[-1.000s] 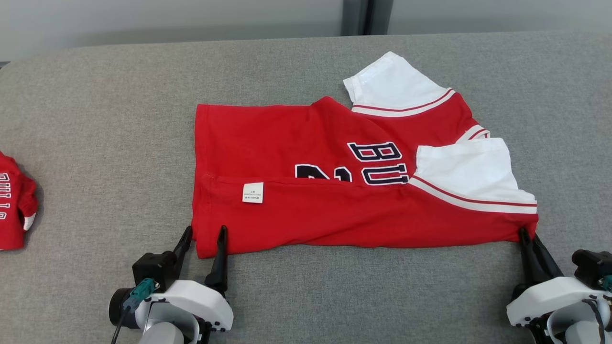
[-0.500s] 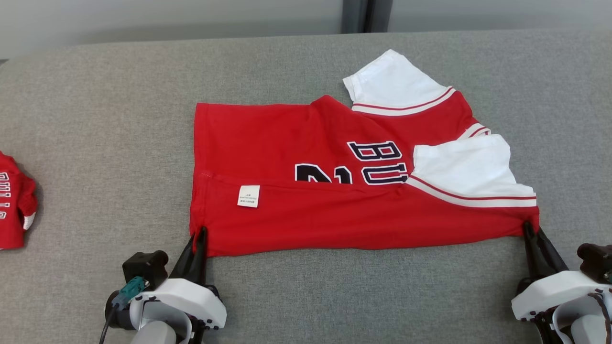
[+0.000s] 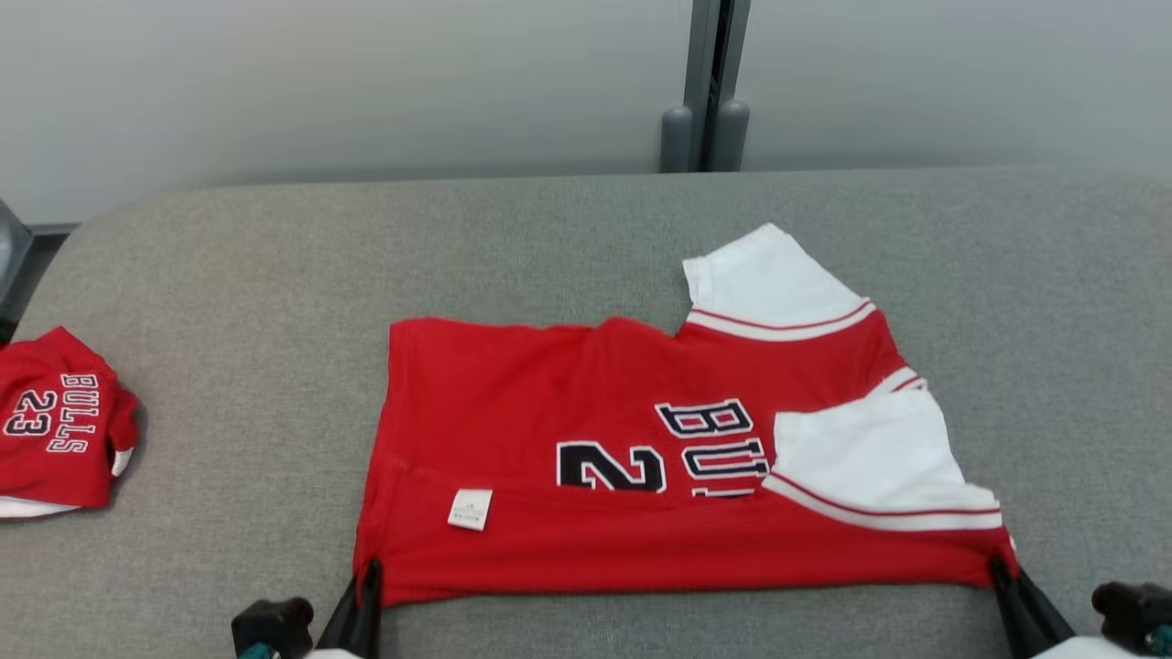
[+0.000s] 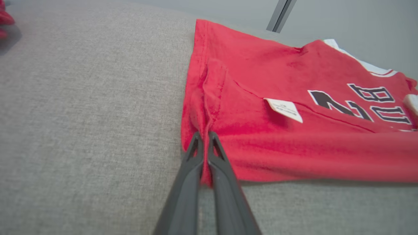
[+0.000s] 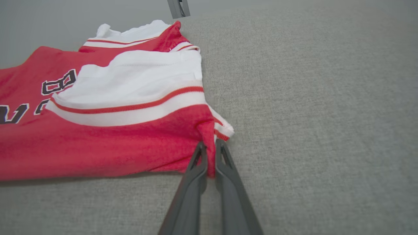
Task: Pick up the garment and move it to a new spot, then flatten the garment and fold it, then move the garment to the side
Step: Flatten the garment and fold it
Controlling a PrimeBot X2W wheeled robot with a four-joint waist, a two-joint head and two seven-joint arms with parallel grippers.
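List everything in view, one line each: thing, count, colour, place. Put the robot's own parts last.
jersey: one, red with white sleeves and dark lettering, lying partly folded mid-surface
care label: one, white, on the jersey's folded-over near flap, toward its left end
second garment: one, red with dark lettering, bundled at the far left, apart from the jersey
padded surface: one, grey, under both garments
post: one, grey, upright against the pale wall behind
left gripper: one, dark fingers, shut on the jersey's near left corner
right gripper: one, dark fingers, shut on the jersey's near right corner
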